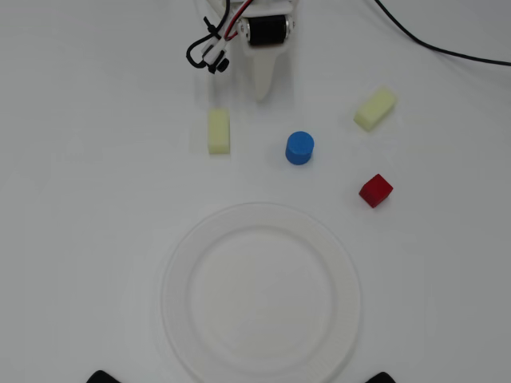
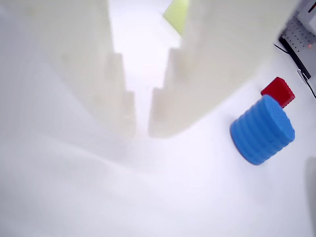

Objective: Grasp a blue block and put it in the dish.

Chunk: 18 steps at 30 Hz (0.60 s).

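Blue block upright, axis vertical

In the overhead view the arm comes in from the top edge, with a black motor at the wrist and a bundle of black and red wires looped beside it on the left. Below the motor the white gripper tapers to a point aimed down the picture. In the wrist view its two white fingers fill the upper part of the picture, their stepped inner edges facing each other across a narrow gap with nothing between them.
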### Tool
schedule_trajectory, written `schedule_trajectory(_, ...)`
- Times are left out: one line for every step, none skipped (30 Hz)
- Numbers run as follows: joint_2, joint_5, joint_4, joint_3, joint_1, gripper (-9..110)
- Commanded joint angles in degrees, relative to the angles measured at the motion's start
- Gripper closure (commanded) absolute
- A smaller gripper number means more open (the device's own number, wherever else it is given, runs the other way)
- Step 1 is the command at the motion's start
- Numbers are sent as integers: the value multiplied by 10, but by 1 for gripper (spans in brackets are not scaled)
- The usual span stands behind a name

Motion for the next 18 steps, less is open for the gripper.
schedule_trajectory(102, -14, 41, 49, -6, 101)
schedule_trajectory(102, -14, 41, 49, -6, 101)
schedule_trajectory(102, -14, 41, 49, -6, 101)
schedule_trajectory(102, -14, 41, 49, -6, 101)
schedule_trajectory(102, -14, 41, 49, -6, 101)
schedule_trajectory(102, -14, 41, 49, -6, 101)
schedule_trajectory(102, -14, 41, 49, -6, 101)
schedule_trajectory(102, -15, 41, 49, -6, 101)
schedule_trajectory(102, -15, 41, 49, -6, 101)
schedule_trajectory(102, -15, 41, 49, -6, 101)
schedule_trajectory(102, -15, 41, 49, -6, 101)
schedule_trajectory(102, -15, 41, 49, -6, 101)
schedule_trajectory(102, -14, 41, 49, -6, 101)
schedule_trajectory(102, -12, 41, 49, -6, 101)
schedule_trajectory(102, -11, 41, 49, -6, 101)
schedule_trajectory(102, -11, 41, 49, -5, 101)
schedule_trajectory(102, -14, 38, 49, -4, 101)
schedule_trajectory(102, -17, 33, 49, -2, 101)
